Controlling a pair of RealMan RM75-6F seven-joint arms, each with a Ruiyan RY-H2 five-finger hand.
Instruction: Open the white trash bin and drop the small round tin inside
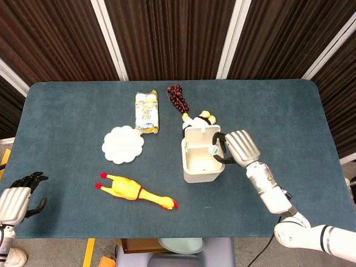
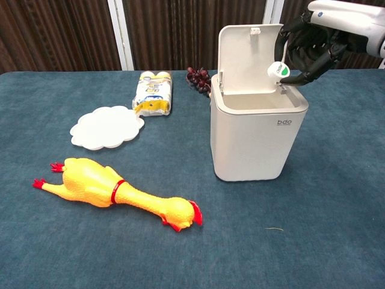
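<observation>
The white trash bin (image 1: 192, 169) (image 2: 252, 138) stands near the table's middle with its lid (image 2: 243, 57) swung up and open. My right hand (image 1: 236, 147) (image 2: 310, 45) hovers over the bin's right rim and pinches the small round white tin (image 1: 213, 150) (image 2: 277, 71) with a green mark, just above the opening. My left hand (image 1: 19, 194) hovers at the table's near left corner, fingers apart, holding nothing; the chest view does not show it.
A yellow rubber chicken (image 1: 136, 191) (image 2: 117, 192) lies in front of the bin to the left. A white scalloped plate (image 1: 123, 144) (image 2: 106, 127), a snack pack (image 1: 147, 112) (image 2: 151, 92) and dark grapes (image 1: 178, 98) (image 2: 197, 77) sit behind. A small white and black toy with yellow parts (image 1: 204, 117) is behind the bin.
</observation>
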